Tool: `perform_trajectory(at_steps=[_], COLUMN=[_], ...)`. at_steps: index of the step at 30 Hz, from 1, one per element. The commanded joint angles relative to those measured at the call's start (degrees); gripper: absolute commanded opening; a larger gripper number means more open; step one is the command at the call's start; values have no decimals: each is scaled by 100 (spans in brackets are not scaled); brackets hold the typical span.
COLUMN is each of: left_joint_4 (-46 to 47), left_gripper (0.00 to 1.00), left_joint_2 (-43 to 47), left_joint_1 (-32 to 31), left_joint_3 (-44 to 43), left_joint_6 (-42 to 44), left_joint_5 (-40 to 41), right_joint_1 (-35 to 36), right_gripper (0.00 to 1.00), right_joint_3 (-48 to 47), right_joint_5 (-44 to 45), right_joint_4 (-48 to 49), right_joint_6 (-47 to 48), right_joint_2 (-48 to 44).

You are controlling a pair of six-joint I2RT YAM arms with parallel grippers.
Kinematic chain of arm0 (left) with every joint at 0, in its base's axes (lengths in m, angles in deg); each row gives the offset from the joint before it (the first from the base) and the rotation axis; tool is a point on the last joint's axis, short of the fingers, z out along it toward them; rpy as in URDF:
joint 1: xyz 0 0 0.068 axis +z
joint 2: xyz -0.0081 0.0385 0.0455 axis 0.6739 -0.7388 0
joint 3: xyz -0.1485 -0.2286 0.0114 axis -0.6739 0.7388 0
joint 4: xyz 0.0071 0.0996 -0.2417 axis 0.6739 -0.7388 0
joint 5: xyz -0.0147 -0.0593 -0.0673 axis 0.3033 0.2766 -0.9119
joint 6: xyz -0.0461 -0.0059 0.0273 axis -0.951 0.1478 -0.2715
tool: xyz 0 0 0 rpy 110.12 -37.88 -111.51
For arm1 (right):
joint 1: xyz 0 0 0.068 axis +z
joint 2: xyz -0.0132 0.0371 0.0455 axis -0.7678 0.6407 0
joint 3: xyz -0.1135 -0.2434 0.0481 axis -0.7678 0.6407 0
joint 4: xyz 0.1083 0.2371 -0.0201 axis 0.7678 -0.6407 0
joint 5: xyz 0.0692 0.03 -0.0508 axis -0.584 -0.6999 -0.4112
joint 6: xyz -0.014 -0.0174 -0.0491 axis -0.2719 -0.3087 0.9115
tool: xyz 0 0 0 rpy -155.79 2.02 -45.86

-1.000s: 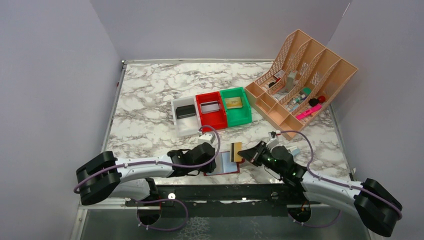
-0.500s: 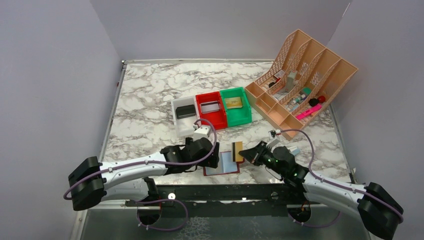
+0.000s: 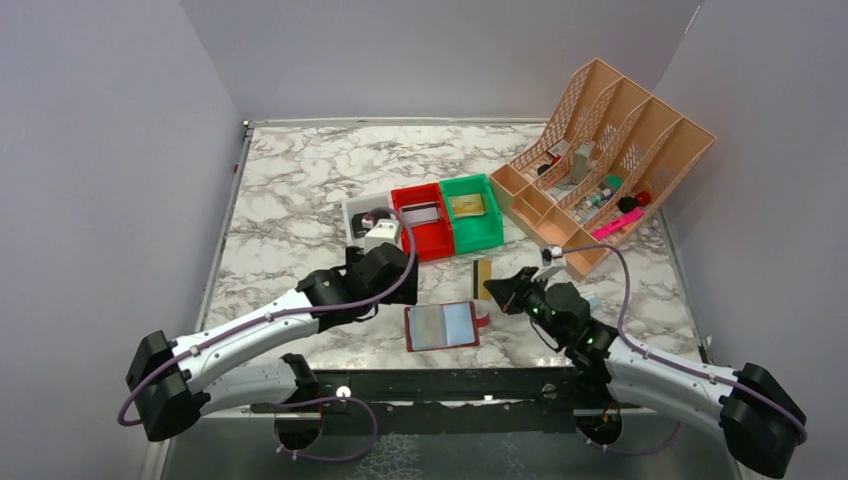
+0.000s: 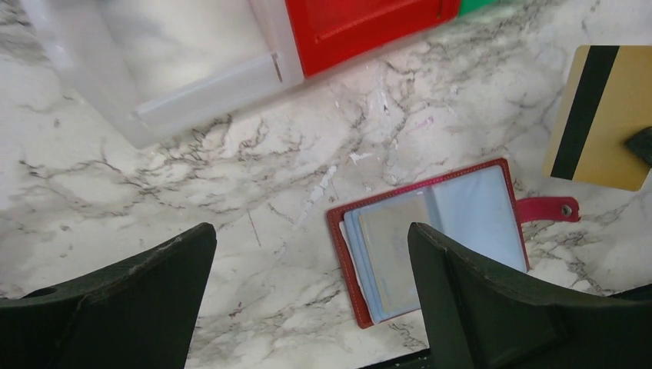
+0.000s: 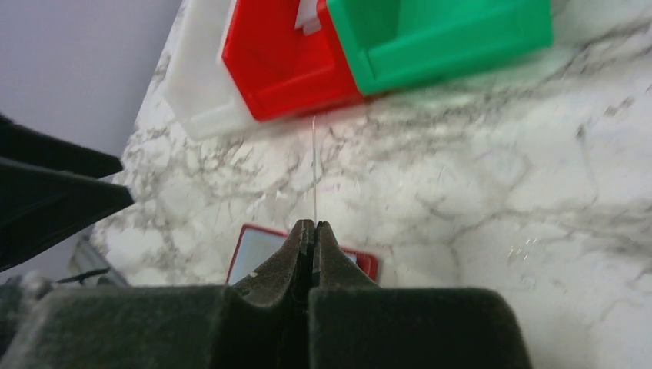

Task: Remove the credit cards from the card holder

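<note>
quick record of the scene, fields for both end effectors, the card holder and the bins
left end effector: open, empty, over the table near the white bin
right end effector: shut on gold card, held clear of the holder
card holder: lying open on the table, nothing touching it
holder contents: a pale card shows in a pocket
bins: white bin, red bin, green bin side by side

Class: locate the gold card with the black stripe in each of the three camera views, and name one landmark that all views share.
Top external: gold card at centre, held by the right gripper.
Left wrist: gold card at the upper right edge, stripe showing.
Right wrist: gold card edge-on, a thin line above the gripper.
Shared landmark: red bin.
</note>
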Motion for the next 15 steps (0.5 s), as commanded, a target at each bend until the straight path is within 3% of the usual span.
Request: perform_trajectory(at_steps=[1, 10, 15], left_joint_4=[-449, -594, -520], left_gripper=[99, 99, 99], left_joint_2=[523, 1060, 1050], left_joint_1=[168, 484, 553], left_joint_3=[-252, 40, 60], left_joint_6=[514, 880, 905], left_joint_5=[764, 1147, 1155], right_joint_1=[-31, -75, -736], right_gripper=[2, 3, 3], right_joint_3=[-511, -1726, -2354], right_joint_5=[1215, 1676, 495], right_joint_4=[264, 858, 1209], right_joint_6=[1383, 3413, 4324], right_joint_2=[378, 2054, 2694])
